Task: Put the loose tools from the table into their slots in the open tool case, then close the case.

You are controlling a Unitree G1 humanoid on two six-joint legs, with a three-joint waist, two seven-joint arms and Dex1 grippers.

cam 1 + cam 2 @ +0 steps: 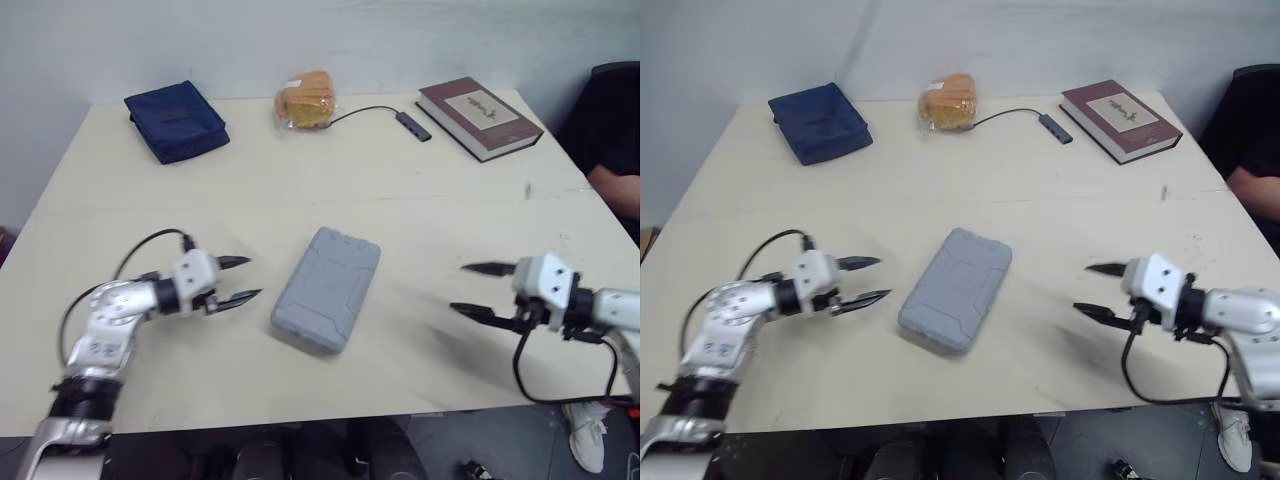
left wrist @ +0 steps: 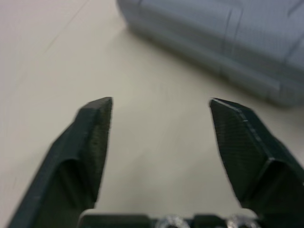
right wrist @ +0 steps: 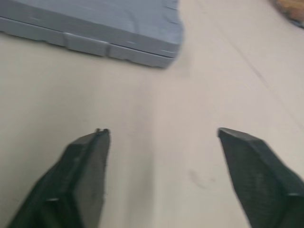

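The left gripper (image 1: 243,280) is released, its two black fingers spread with nothing between them, low over the bench (image 1: 400,190) and pointing at the tool case (image 1: 327,288) just to its right. The right gripper (image 1: 462,288) is also released and empty. It points back at the case from the other side and stands farther off.

The grey case lies shut and flat near the middle of the bench, between the two grippers. Its long axis runs away from the robot, with the far end leaning right. No brand can be read on its ribbed lid. The left wrist view shows the stepped long side of the case up close. The right wrist view shows a corner and the seam along one side, with small raised blocks on it.

Along the far edge lie a navy pouch (image 1: 176,120), a wrapped bun (image 1: 307,100), a cabled hub (image 1: 412,125) and a maroon book (image 1: 479,117) whose cream label (image 1: 482,106) is too small to read. A person's arm (image 1: 618,186) shows at the right edge.
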